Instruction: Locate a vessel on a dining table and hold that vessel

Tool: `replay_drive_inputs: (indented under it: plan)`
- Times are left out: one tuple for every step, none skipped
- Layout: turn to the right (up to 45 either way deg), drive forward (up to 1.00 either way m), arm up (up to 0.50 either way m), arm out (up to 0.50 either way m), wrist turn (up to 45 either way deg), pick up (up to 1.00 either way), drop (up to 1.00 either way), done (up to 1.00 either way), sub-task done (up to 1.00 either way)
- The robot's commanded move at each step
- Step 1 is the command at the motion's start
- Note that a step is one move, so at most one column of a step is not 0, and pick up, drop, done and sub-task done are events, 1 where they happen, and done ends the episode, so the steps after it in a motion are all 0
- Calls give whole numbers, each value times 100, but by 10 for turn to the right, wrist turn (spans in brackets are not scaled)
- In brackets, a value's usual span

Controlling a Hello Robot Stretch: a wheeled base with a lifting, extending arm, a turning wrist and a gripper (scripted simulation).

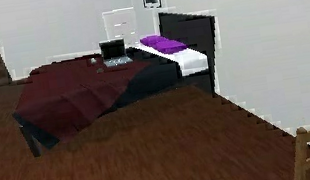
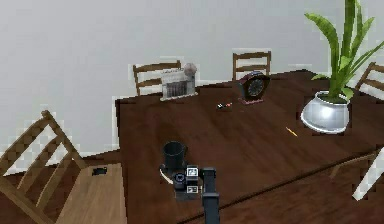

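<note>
Plainly, the coming move is turning on one relation. A dark cup (image 2: 174, 153) is standing upright on the dining table (image 2: 250, 140), near the table's front edge and toward its left corner in the arm side view. The gripper (image 2: 177, 177) is sitting at that same stretch of the table's edge. The cup is lying just past it, farther in over the tabletop and a shade toward the picture's left. The arm (image 2: 211, 207) is rising from below the table's front edge.

Whether the fingers are touching the cup, flanking it or stopping short is not showing. I cannot tell the state of the jaws, nor whether they are holding anything, because the cup is resting on the tabletop directly behind them.

The cup's long axis is running vertically, so I am judging that the grasp is calling for a level reach outward across the table, followed by a lift. A pale round pot (image 2: 325, 113) with a green plant (image 2: 345, 50) is standing at the table's right end, well apart from this work.
</note>
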Motion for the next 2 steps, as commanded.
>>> replay_drive_inputs:
  plan:
    - [0,0,10,0,0,0,0,0,0]
    - [0,0,0,0,0,0,0,100,0]
